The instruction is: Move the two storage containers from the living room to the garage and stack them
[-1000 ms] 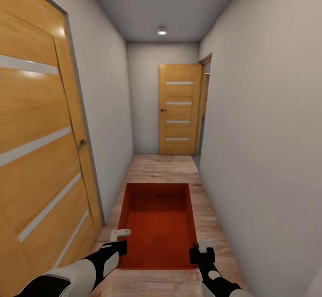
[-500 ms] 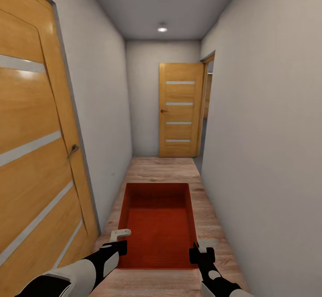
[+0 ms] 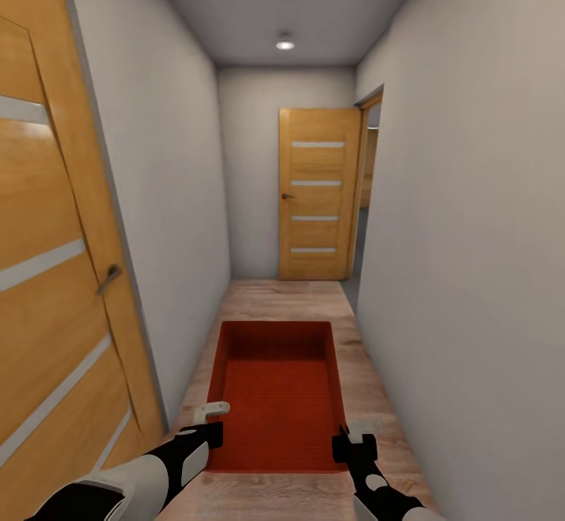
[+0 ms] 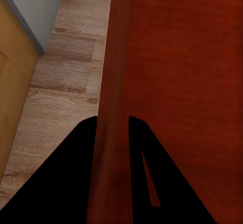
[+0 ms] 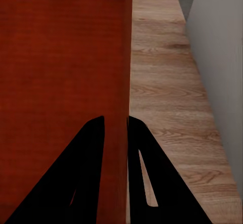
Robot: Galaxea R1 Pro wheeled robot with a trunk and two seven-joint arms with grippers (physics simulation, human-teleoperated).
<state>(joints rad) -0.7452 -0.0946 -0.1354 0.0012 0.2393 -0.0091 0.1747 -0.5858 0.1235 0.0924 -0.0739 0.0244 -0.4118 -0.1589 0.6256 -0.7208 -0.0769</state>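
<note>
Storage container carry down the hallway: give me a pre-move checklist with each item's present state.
1. Left gripper pinching the storage container side wall: ok.
2. Right gripper pinching the opposite wall: ok.
3. Container level in the head view: ok.
4. Wood-plank floor ahead free of obstacles: ok.
5. Far door open, with a gap beside it: ok.
6. Clearance from the near door on the left: ok.

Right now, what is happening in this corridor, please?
The robot is carrying one orange-red storage container along a narrow hallway with a wood-plank floor. The left gripper and the right gripper each pinch a side wall of it. A wooden door stands ahead.
</note>
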